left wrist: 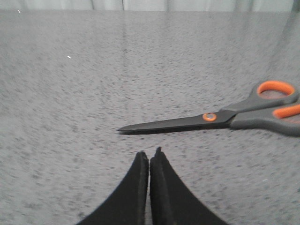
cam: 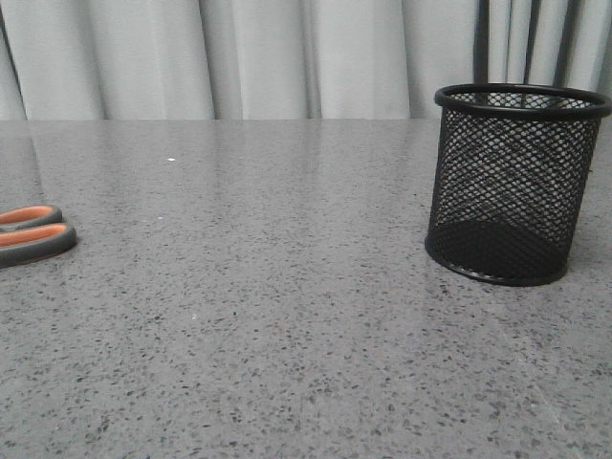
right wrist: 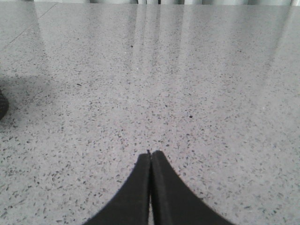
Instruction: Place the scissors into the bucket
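The scissors (left wrist: 220, 118) lie flat and closed on the grey speckled table; in the left wrist view their dark blades point across the view and the grey, orange-lined handle loops lie at the edge. In the front view only the handle loops (cam: 33, 234) show at the far left edge. The black wire-mesh bucket (cam: 513, 182) stands upright at the right. My left gripper (left wrist: 149, 155) is shut and empty, a short way from the blade tip. My right gripper (right wrist: 151, 154) is shut and empty over bare table. Neither gripper shows in the front view.
The grey speckled table (cam: 268, 316) spreads between scissors and bucket. Pale curtains (cam: 239, 57) hang behind its far edge. A dark curved edge (right wrist: 2, 105), probably the bucket's base, shows at the side of the right wrist view.
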Action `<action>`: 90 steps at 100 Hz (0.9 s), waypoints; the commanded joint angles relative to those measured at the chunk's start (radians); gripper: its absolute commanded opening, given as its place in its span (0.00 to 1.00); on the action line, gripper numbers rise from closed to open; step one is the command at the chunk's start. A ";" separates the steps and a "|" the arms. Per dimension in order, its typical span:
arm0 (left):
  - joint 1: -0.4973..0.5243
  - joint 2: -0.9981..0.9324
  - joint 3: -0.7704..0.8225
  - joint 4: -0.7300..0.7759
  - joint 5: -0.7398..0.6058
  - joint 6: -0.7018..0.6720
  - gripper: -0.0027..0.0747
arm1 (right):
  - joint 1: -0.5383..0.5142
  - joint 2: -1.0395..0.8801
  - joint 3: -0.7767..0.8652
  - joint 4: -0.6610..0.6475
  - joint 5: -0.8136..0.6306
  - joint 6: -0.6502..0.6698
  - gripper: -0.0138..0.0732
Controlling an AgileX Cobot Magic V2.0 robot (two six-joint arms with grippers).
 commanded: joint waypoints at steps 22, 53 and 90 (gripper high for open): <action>0.001 -0.027 0.043 0.395 -0.173 -0.007 0.01 | -0.004 -0.021 0.011 0.140 -0.285 -0.003 0.10; 0.001 -0.027 0.043 0.132 -0.350 -0.010 0.01 | -0.004 -0.019 0.011 0.426 -0.321 -0.003 0.10; 0.001 -0.027 0.043 -0.786 -0.617 -0.059 0.01 | -0.004 -0.019 -0.011 0.472 -0.366 -0.003 0.10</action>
